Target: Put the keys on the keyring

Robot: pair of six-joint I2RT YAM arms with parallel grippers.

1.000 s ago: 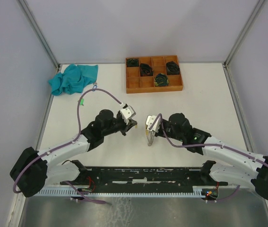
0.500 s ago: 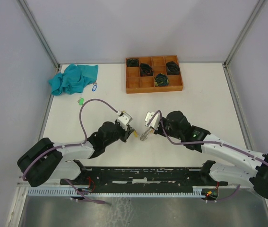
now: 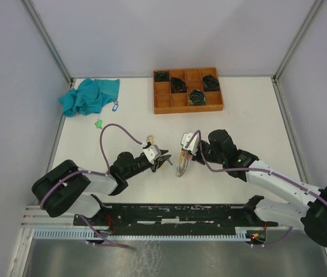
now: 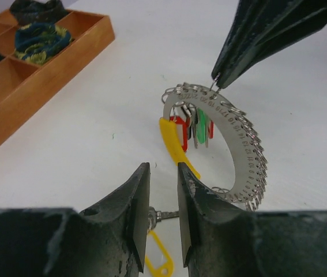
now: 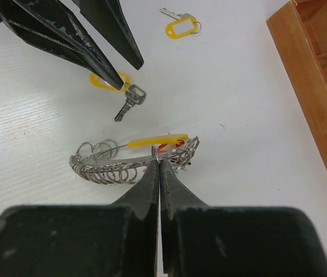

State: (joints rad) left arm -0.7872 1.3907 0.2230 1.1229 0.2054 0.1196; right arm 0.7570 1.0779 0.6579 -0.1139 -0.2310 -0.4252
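Observation:
The keyring (image 5: 130,163), a curved metal plate edged with small rings and carrying a yellow strip plus red and green tags, is pinched at its top edge by my shut right gripper (image 5: 158,163). The left wrist view shows the keyring (image 4: 239,138) hanging upright from the right gripper. My left gripper (image 4: 162,171) is open just left of it, low over the table. A small metal key (image 5: 128,104) with a yellow tag (image 4: 158,257) lies flat under those fingers, free of both pads. A second yellow-tagged key (image 5: 180,25) lies farther off.
A wooden compartment tray (image 3: 162,105) with black coiled bundles sits at the back. A teal cloth (image 3: 89,95) lies at the back left, with a blue-tagged key (image 3: 115,106) and a green-tagged key (image 3: 98,123) beside it.
My left gripper swung down towards the keyring and opened, leaving the yellow-tagged key on the table. The right gripper stayed shut on the keyring and shifted only slightly.

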